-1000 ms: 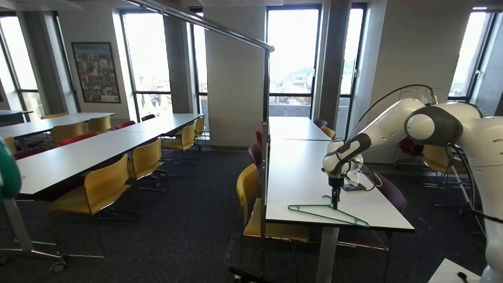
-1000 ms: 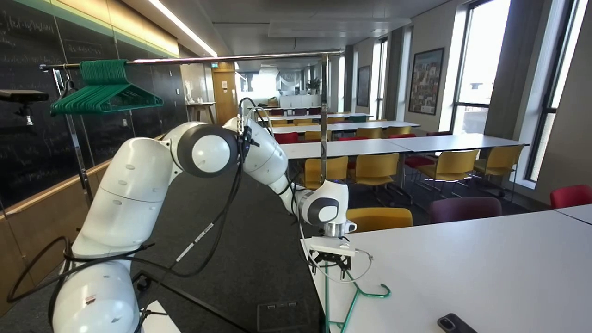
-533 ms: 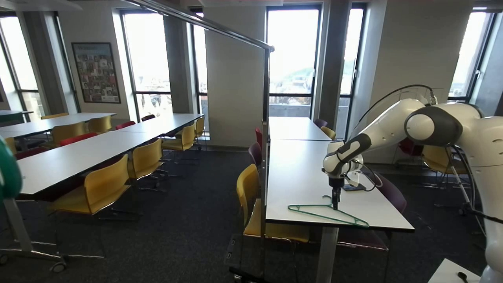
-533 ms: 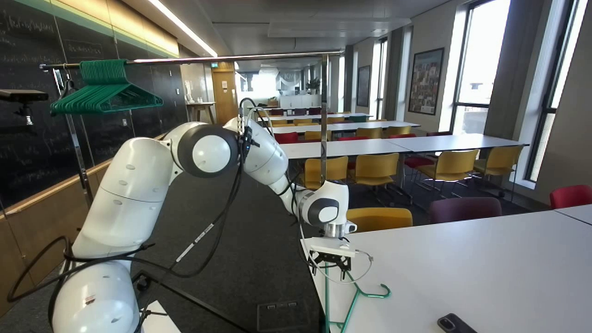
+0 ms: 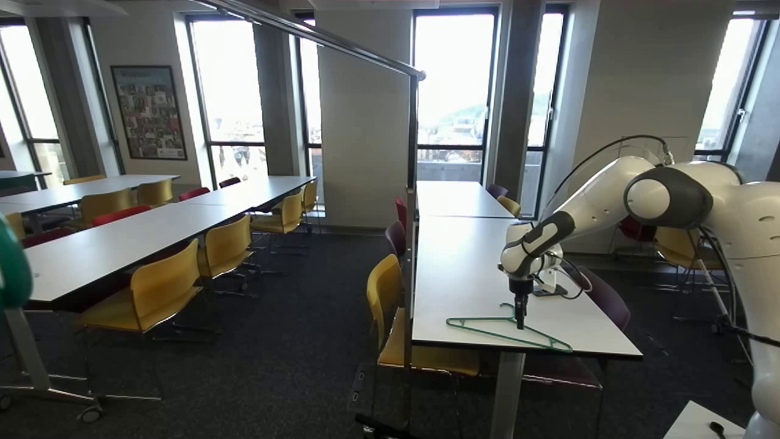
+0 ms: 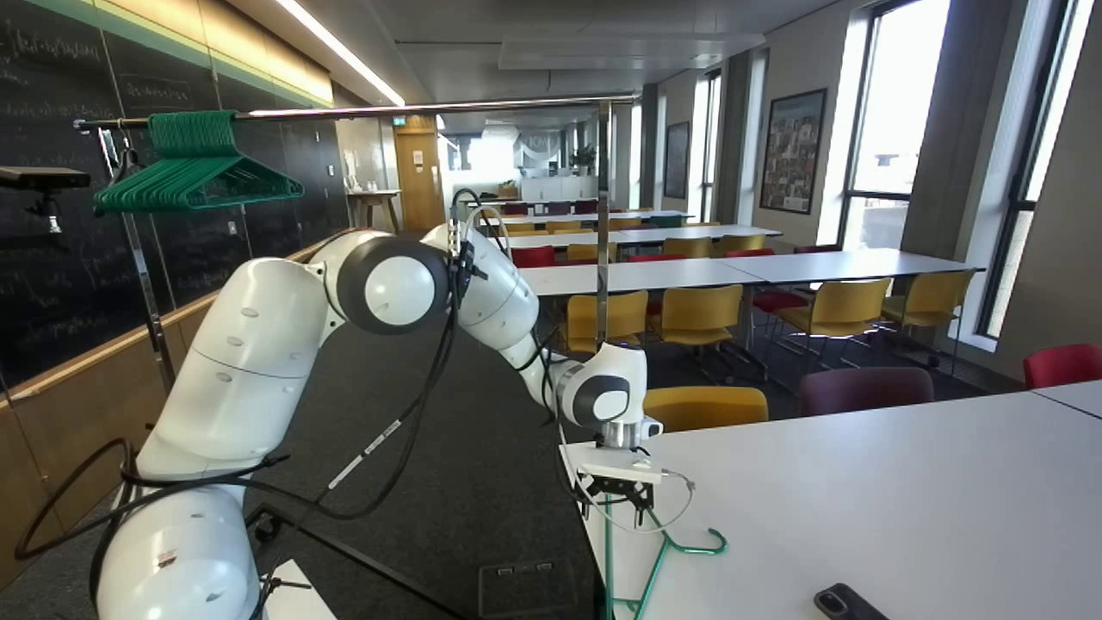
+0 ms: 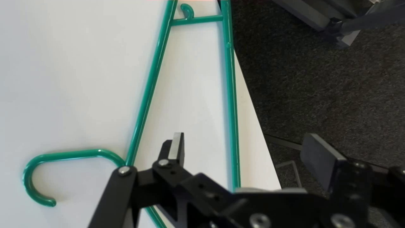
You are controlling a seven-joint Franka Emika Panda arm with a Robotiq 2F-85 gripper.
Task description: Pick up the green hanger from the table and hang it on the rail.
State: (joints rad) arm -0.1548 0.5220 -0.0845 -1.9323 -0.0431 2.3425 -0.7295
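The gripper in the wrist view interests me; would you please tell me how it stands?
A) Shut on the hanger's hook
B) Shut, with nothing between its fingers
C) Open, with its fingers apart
C: the gripper shows its fingers wide apart, while the hook of the green hanger lies on the table outside them.

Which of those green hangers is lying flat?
The green hanger on the white table, close to the open gripper; the other hangers hang bunched together on the rail.

All views share the table (image 5: 463, 274), the wrist view closely from above
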